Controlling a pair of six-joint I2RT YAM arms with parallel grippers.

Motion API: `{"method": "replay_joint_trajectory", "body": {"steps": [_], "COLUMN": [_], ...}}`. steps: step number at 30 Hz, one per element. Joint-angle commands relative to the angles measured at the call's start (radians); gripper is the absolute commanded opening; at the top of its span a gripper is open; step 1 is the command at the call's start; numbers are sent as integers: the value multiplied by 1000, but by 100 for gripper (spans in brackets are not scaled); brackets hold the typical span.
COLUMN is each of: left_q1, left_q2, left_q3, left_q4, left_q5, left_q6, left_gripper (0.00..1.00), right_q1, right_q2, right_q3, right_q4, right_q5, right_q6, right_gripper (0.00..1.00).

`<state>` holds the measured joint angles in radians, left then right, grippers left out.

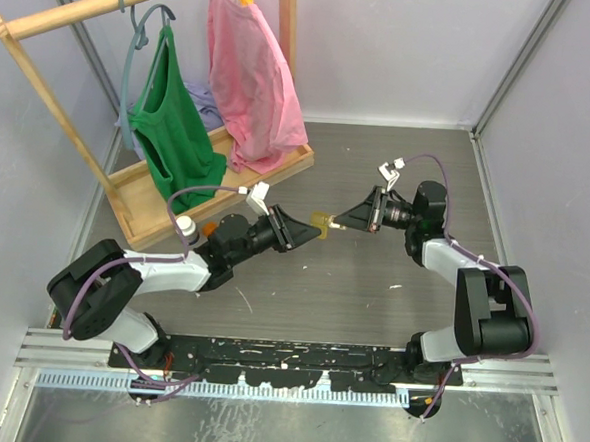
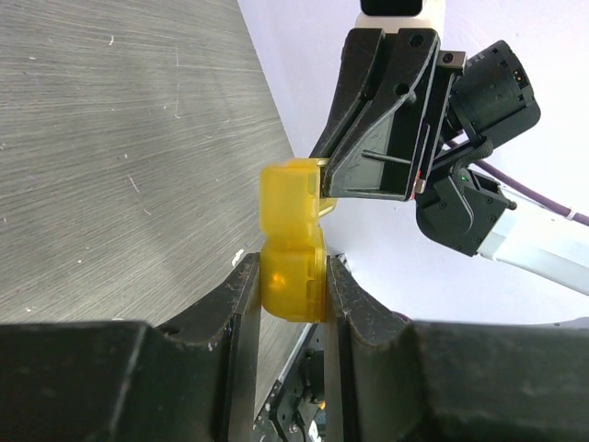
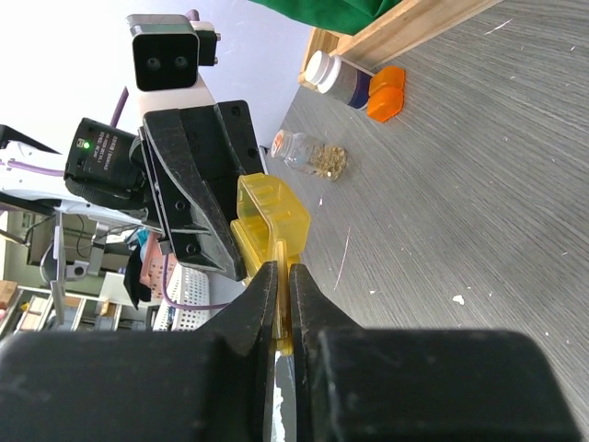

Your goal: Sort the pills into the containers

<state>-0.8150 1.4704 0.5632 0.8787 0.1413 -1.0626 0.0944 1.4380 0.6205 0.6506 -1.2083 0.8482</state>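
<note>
Left wrist view, item one: pill box (image 2: 293, 235), translucent yellow, two square cells joined in a row, held in the air above the table (image 2: 120, 138) between the two arms.
- Contents: cannot be told through the tinted walls.
- Near cell: clamped on both sides by the left gripper (image 2: 291, 272), its fingers pressed flat against the cell walls.
- Far cell: juts out free beyond those fingertips and meets the right gripper (image 3: 282, 276).
- Right wrist view: right jaws are together, pinching a thin yellow flap at the edge of the box; the box body sits just beyond the fingertips.

Item two: clear bottle (image 3: 311, 154), standing upright on the table beyond the box. Small pale brown pills fill its lower part.

Item three: white-capped bottle (image 3: 337, 80), dark body, contents not visible, standing near the wooden tray (image 3: 405, 26).

Item four: orange container (image 3: 386, 92), small, just beside the white-capped bottle; lid closed, contents not visible.

Item five: clothes rack (image 1: 78, 7), wooden, rising from the tray; a green top (image 1: 171, 123) and a pink garment (image 1: 249, 78) hang from it.
</note>
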Motion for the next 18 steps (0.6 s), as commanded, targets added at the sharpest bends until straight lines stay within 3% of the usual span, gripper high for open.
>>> {"method": "replay_joint_trajectory", "body": {"steps": [1,4,6,7,10,13,18], "left_q1": [6,6,6,5,6,6,6], "left_q2": [-5,-18,-35,-47,-129,-270,-452], "left_q3": [39,41,38,36,38,36,26], "left_q4": [48,14,-17,-53,-228,-422,-651], "left_q5": [14,9,-2,-16,-75,-149,-217], "left_q6": [7,17,33,43,108,203,319], "left_gripper": [5,22,40,55,73,83,86], "right_q1": [1,1,1,-1,-4,-4,1], "right_q2": [-43,-42,-41,-38,-42,-51,38], "right_q3": [2,1,2,6,50,158,297], "right_q4": [70,70,68,54,-158,-599,-938], "right_q5": [-22,-22,-22,-24,-21,63,129], "right_q6": [5,6,0,-15,-218,-583,-894], "right_gripper": [1,1,1,1,1,1,2]}}
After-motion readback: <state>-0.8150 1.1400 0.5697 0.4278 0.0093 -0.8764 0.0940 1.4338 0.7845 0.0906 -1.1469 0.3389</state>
